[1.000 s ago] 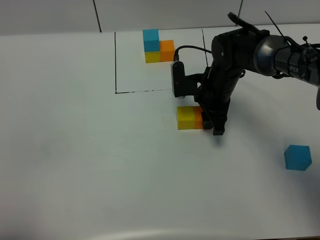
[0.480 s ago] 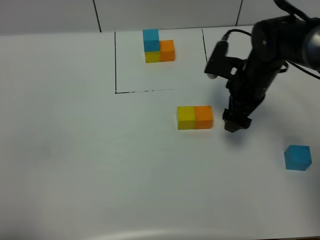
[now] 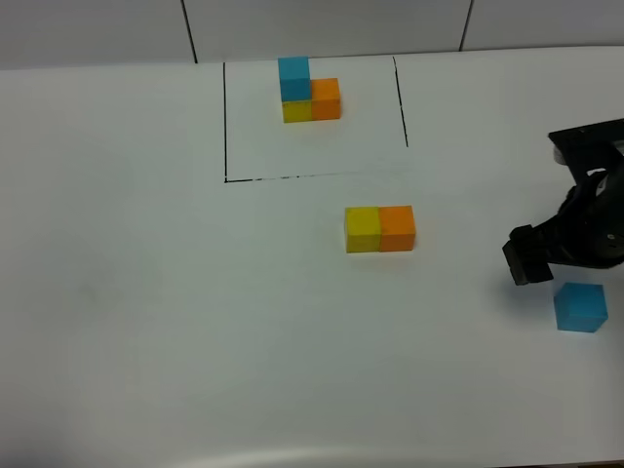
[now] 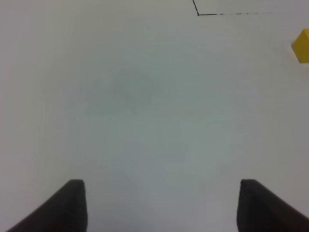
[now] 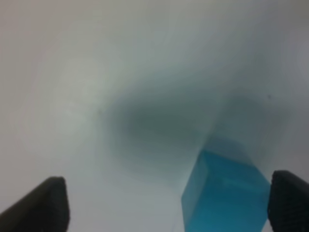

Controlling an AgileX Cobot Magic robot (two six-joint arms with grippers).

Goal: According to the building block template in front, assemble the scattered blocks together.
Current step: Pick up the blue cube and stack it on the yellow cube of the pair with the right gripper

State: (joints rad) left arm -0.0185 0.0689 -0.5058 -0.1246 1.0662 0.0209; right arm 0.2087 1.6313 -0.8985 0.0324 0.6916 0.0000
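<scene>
Right jaws: spread wide and holding nothing, both dark fingertips (image 5: 48, 203) at the frame edge. The light blue cube (image 5: 224, 193) sits between them, nearer one tip. I see no contact, but the view is blurry. The cube is matte, with sharp edges and plain faces.

Left jaws: also wide apart and holding nothing, blunt dark fingertips (image 4: 63, 208) over the bare white counter (image 4: 145, 96). One corner of the yellow cube (image 4: 301, 46) shows at the edge of that view, and a thin black line corner (image 4: 198, 13) lies further off.

From the high camera, the right arm (image 3: 585, 229) hangs at the right edge, just beside and above the light blue cube (image 3: 580, 307). The yellow cube (image 3: 363, 229) and orange cube (image 3: 397, 228) sit mid-counter, flush side by side and touching, well apart from the blue one.

The building block template (image 3: 310, 90) sits at the far side inside a black-outlined rectangle (image 3: 225, 127), blue on yellow with orange alongside. The counter is smooth, matte white.
</scene>
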